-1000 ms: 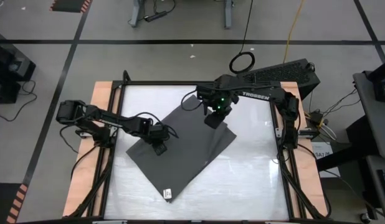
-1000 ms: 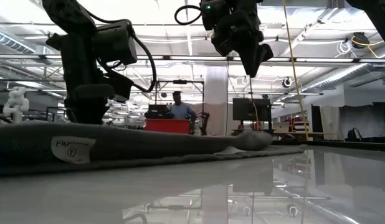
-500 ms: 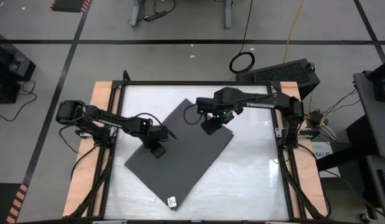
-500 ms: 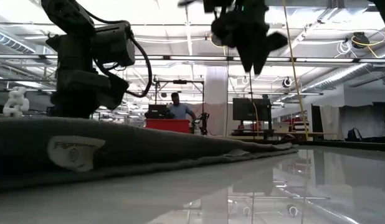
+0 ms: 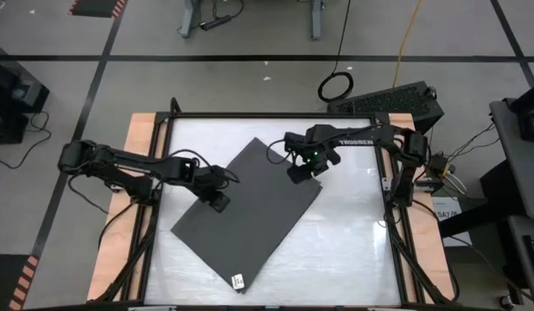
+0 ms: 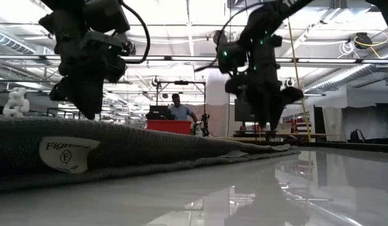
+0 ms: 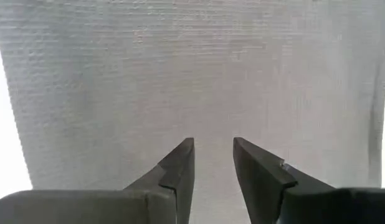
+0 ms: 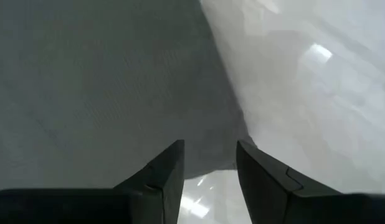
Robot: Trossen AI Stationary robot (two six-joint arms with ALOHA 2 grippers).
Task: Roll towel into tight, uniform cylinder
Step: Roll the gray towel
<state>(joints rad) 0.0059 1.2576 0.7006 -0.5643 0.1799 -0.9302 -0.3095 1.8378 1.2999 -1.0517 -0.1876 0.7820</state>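
Towel [image 5: 250, 207] now flat, claws apart.

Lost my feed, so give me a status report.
Left gripper and right gripper open, empty, above opposite edges of the towel. Towel flat, unrolled, tag at near corner. Nothing in the way.

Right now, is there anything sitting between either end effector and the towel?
Nothing visible. The towel lies flat and uncovered on the table. The left end effector is over its left edge and the right end effector over its far right corner, both with a gap between the fingers and nothing held.
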